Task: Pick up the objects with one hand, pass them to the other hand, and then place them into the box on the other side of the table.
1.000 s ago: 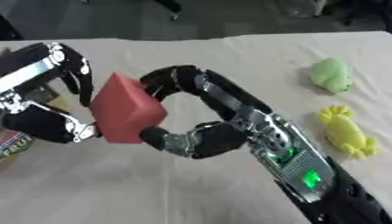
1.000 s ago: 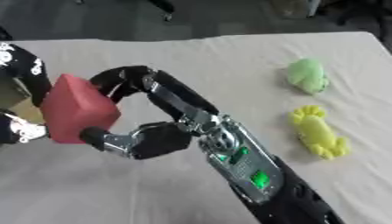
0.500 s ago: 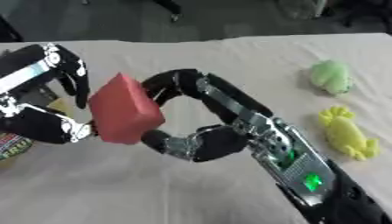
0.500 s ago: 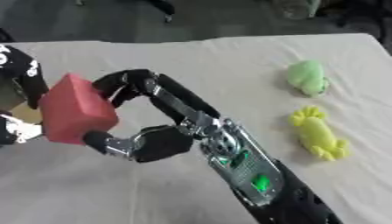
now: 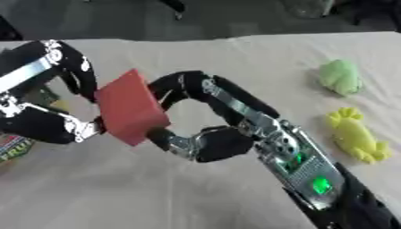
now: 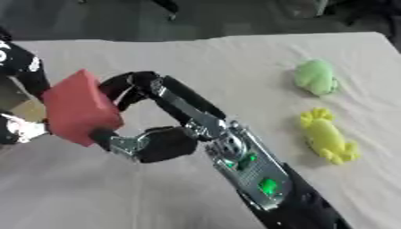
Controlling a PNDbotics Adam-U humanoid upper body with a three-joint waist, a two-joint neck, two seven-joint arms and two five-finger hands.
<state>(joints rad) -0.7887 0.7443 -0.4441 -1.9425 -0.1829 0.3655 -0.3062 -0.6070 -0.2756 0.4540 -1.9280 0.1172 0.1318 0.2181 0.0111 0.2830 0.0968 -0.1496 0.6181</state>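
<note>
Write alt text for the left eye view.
Both robot hands hold a red block above a cloth-covered table: left hand and right hand. A green toy and yellow toy lie right.

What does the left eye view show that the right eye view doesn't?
Only the left eye view shows most of the left hand, curled around the red block from the left, plus something colourful at the lower left edge. Only the right eye view shows the table's far right corner. Both show the right hand curled on the block's other side, the green toy and the yellow toy lying on the cloth.
</note>
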